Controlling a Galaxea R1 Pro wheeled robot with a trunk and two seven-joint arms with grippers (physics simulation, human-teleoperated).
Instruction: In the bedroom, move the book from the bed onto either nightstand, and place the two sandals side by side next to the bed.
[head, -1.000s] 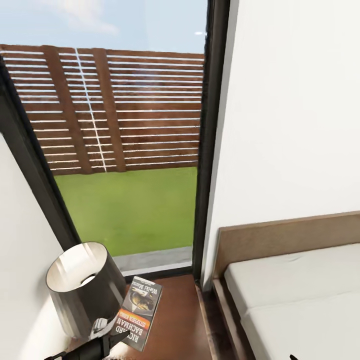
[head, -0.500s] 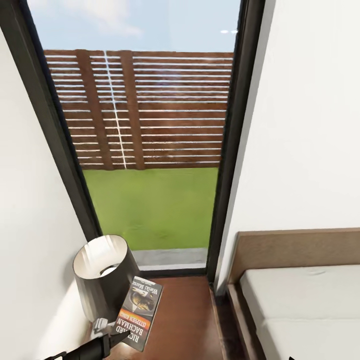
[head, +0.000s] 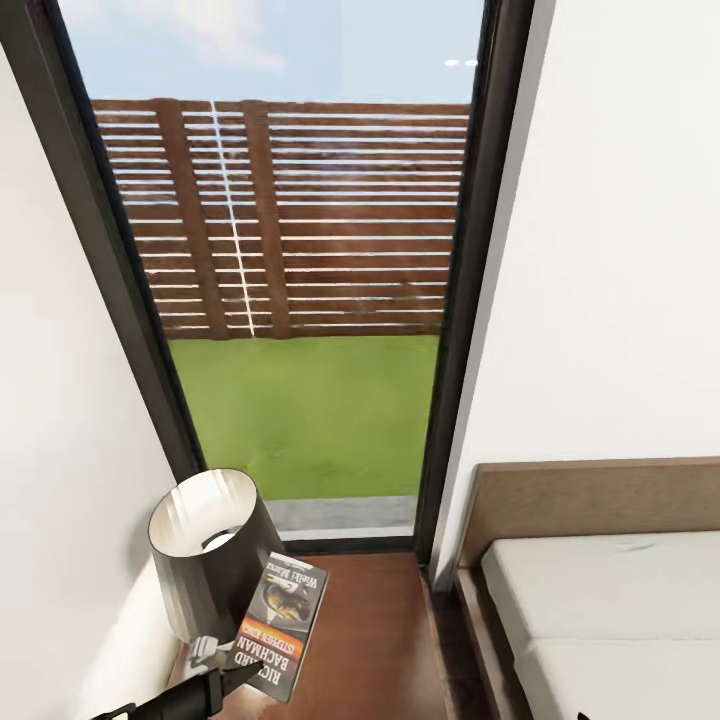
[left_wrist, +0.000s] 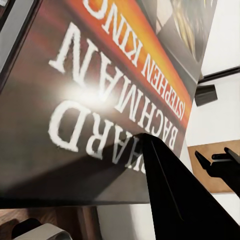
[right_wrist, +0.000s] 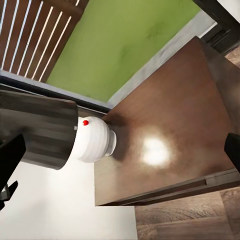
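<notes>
Low at left, the left gripper clamps the book over the nightstand.

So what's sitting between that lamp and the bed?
In the head view, the nightstand top lies between the lamp and the bed. The book hangs above it in the left end effector, right beside the lamp; the rest is bare wood.

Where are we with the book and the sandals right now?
Done: the book is off the bed; the mattress part in view is bare.
In hand: the left pincer holds the book by its lower edge, raised over the nightstand beside the lamp; it is not yet set down.
Left: lay the book on the nightstand top, release, then place both sandals beside the bed.
</notes>
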